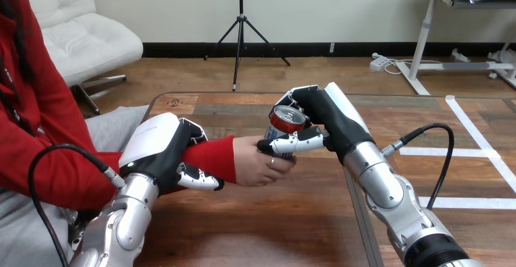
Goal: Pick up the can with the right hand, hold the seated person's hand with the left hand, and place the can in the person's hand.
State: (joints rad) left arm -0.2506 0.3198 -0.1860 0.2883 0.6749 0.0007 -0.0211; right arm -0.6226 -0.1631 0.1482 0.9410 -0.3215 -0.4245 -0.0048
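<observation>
A red-topped can stands tilted in the middle of the view, above the table. My right hand is shut on it, thumb across its front and fingers behind. The person's hand reaches in from the left, its back towards me, just under the can and touching its lower part. My left hand is curled round the person's red-sleeved forearm, with the thumb under the sleeve.
The wooden table spreads below both arms. Its right edge runs under my right forearm. The seated person fills the left side of the view.
</observation>
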